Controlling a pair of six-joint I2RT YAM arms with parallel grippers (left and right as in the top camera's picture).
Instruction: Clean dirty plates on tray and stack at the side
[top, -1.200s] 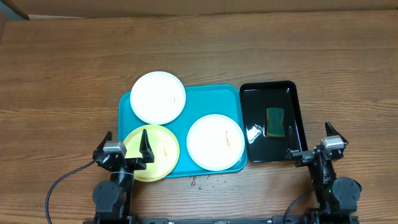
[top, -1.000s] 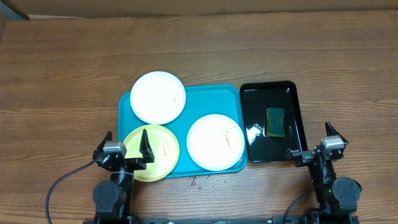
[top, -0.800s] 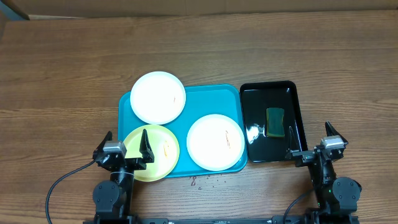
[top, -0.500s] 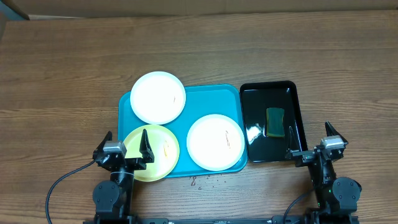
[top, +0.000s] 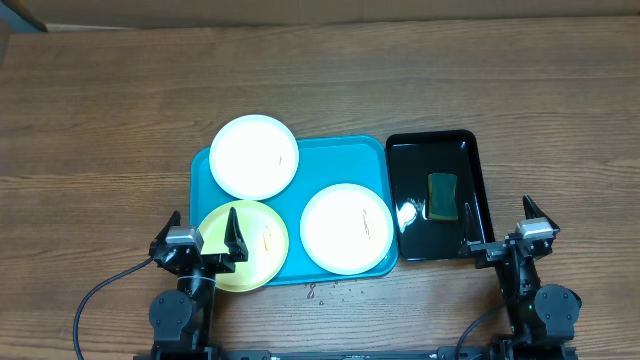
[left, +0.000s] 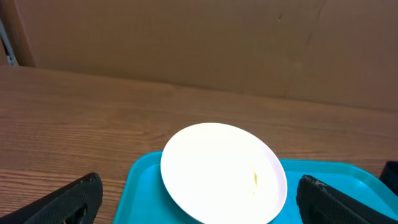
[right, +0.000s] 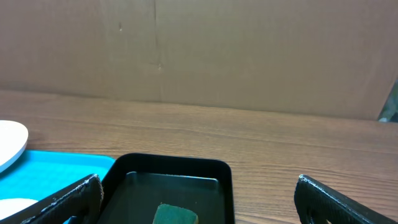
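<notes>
Overhead, wood-grain table, cardboard wall behind, turquoise tray holding plates, left claw and right claw spread apart

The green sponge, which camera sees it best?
The overhead view: the whole sponge lies in the black tray. The right wrist view shows only its top edge. The left wrist view misses it.

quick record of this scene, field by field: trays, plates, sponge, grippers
blue tray: holds three plates, none stacked
far white plate: over tray's far left corner, faint orange smear
near white plate: right half of tray, orange smear
yellow plate: over near left corner, orange smear
black tray: right of blue tray, holds green sponge
left gripper: open, empty
right gripper: open, empty
</notes>
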